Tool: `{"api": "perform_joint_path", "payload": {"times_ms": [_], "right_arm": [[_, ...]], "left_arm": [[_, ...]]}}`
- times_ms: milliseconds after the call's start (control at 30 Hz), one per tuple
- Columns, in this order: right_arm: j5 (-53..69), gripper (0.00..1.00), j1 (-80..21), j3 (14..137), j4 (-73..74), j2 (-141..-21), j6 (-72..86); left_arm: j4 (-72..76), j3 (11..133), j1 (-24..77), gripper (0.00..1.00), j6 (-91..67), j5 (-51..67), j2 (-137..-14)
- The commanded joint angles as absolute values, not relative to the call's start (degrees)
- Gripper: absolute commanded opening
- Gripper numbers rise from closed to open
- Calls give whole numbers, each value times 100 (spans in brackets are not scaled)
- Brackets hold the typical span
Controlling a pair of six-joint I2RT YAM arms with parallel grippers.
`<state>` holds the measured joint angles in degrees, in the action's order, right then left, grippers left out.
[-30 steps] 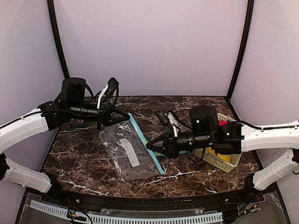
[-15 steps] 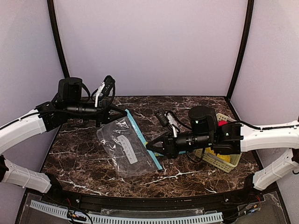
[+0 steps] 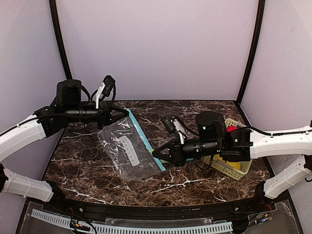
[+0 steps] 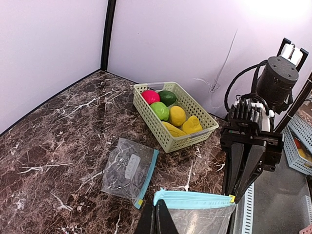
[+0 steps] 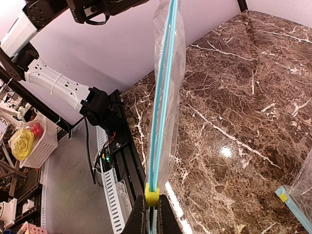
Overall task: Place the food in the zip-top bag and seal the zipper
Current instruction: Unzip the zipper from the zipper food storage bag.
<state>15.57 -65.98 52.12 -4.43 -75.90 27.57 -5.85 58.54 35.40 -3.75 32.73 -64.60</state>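
Between left gripper [image 3: 125, 113] and right gripper [image 3: 156, 152], both pinching its teal zipper edge [image 5: 163, 97], the clear plastic zip-top bag [image 3: 127, 153] hangs taut, shifted leftward within the last second. Glossy toy fruits [image 4: 176, 115] lie unbagged in the pale green slatted basket [image 4: 148, 123].

Even soft light, sharp frames; glare spot on marble table [image 5: 225, 152]; faint shadows.
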Motion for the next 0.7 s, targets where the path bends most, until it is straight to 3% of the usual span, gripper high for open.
{"api": "perform_joint_path", "payload": {"times_ms": [0, 667], "right_arm": [[1670, 0, -6644, 5098, -184, -7684, 2795], [1664, 0, -6640, 5117, -84, -7790, 2819]], "left_arm": [[-312, 5767, 3372, 1, -455, 2925, -6253], [-227, 5710, 2882, 1, -516, 2822, -5971]]}}
